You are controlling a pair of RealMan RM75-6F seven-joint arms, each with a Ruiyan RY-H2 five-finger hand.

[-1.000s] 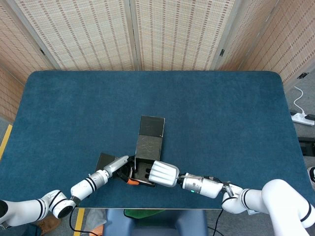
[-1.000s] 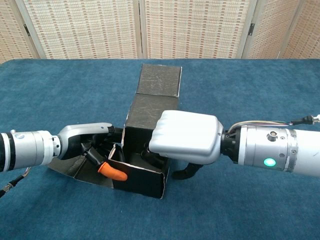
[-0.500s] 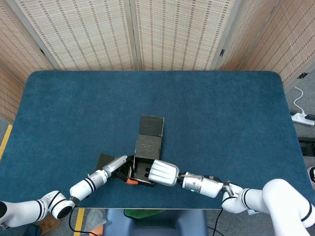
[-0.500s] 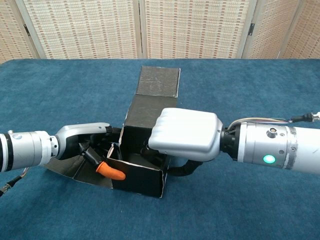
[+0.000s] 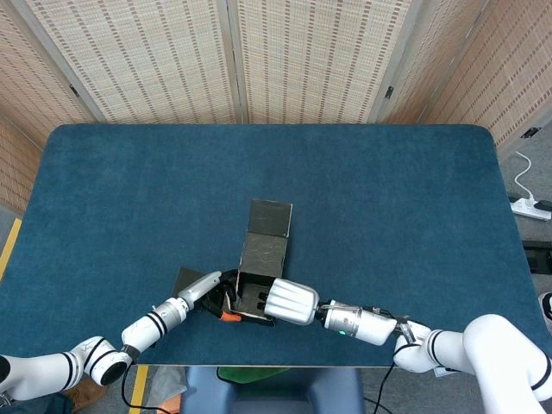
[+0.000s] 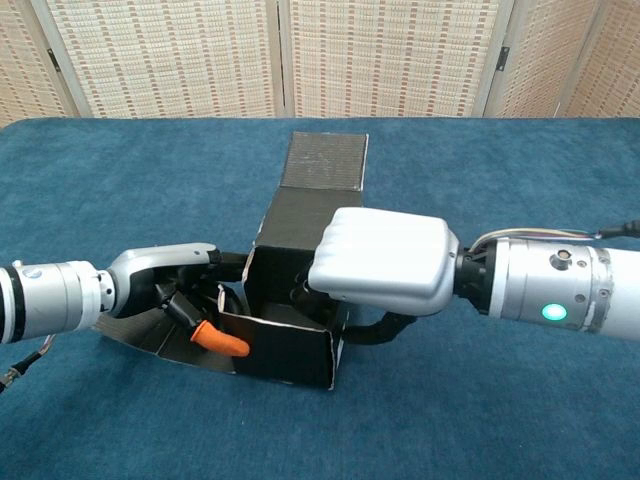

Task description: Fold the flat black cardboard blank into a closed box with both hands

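your black cardboard blank (image 6: 300, 225) sits partly folded on the blue table (image 5: 388, 198), toward its near edge and a little left of centre. its walls are standing around an open cavity, the far lid panel lies flat on the table beyond it, and a side flap (image 6: 150, 328) is spread low on the left.

your right hand (image 6: 383, 262) comes in from the right and rests over the top of the box, with its dark fingers (image 6: 305, 297) curled down inside the cavity, hooked on the right wall; it grips that wall.

your left hand (image 6: 165, 280) reaches in from the left over the spread flap, its orange-tipped finger (image 6: 222, 339) pointing against the near-left corner of the box. you cannot tell from either view whether it grips the cardboard or only touches it.
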